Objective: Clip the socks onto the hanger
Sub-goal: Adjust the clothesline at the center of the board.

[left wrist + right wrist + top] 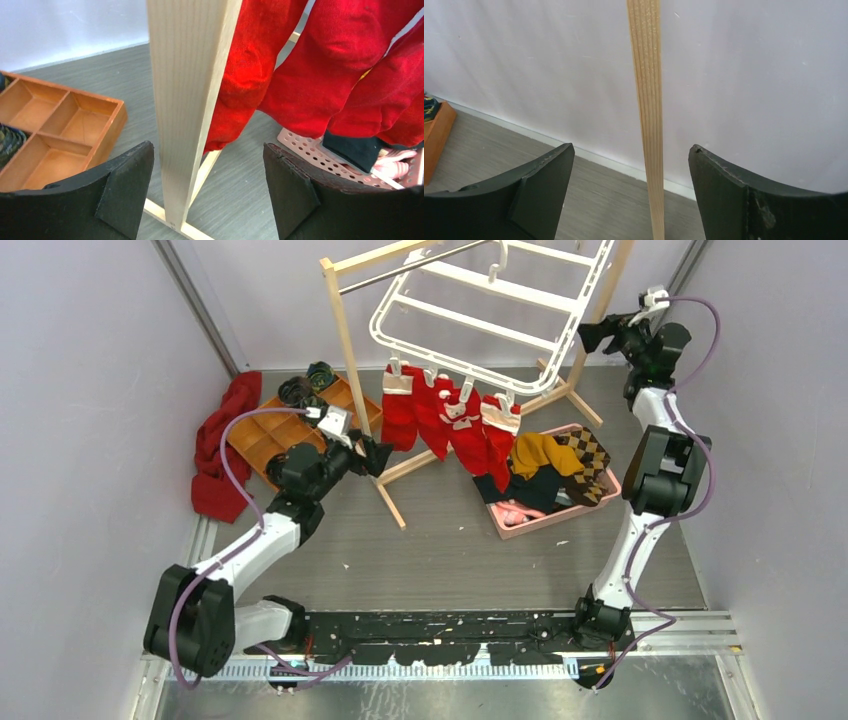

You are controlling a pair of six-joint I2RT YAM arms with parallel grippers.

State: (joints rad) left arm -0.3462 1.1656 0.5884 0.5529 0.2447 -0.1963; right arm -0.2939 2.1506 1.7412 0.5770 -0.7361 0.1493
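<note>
- The hanger (pixel 480 322) is hanging tilted from the metal rod (pixel 400 268) of the wooden rack (pixel 350 350). Red socks (pixel 450 425) are dangling from the clips along its near edge.
- The unclipped socks (pixel 545 453), mustard, argyle and black, are lying heaped in the pink basket (pixel 560 515) under the hanger's right part, near the rack's foot.
- The left gripper (pixel 378 456) is straddling the rack's left post with its jaws spread wide. It is holding nothing, and in the wrist view the post is standing between the pads without touching them.
- The right gripper (pixel 590 337) is hovering high at the right post, likewise wide apart and empty, the thin post standing clear between its fingers.
- The socks are looking light, soft and limp, so a pinch at the cuff or an exposed fold should be lifting one free. Because they are tangled in the heap, a neighbour may be coming along.
- The hanger is looking stiff but free to swing on its hook, and its small clips are probably needing a steadying second gripper.
- Free clips may be remaining toward the far rim, though the overhead view is too coarse to confirm this.
- Room is tight around the posts, the rack's base bars and the hanging red socks. Open floor is lying in front of the basket, while the wooden tray (pixel 270 435) and red cloth (pixel 215 455) are crowding the left side.
</note>
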